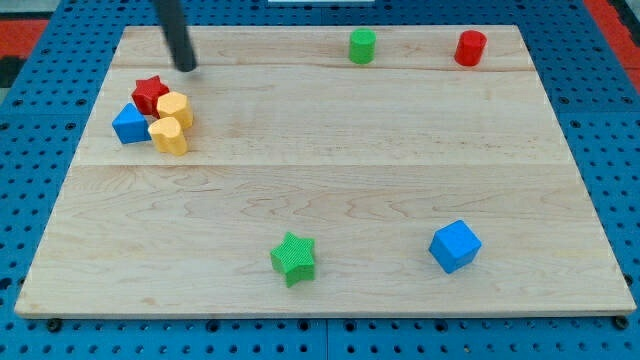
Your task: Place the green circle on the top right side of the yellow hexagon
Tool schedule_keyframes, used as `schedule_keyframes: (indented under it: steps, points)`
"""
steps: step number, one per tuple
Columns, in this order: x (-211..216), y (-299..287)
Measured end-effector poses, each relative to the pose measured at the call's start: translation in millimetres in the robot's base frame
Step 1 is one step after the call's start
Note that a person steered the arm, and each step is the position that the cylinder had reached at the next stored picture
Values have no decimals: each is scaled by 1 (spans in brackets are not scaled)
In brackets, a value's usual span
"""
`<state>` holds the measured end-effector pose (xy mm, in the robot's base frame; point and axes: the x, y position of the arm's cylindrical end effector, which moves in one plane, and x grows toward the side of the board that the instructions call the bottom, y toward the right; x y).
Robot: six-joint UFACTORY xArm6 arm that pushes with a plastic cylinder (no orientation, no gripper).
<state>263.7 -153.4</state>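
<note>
Now, tip: my tip upper left of frame, just above red star.
Pincer: none fitted (bare rod, nothing pinched).
Green circle: top centre of desk, well right of tip.
Yellow hexagon: upper-left cluster, just below tip.

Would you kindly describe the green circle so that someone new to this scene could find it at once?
Start at the wooden board and follow its top edge toward the view's right. Two round blocks stand there: the green circle, then the red circle to its right. It is the only green round block; the green star lies near the bottom edge.
</note>
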Motion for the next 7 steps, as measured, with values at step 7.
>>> schedule_keyframes:
  steps: [7]
  points:
    - [26, 207]
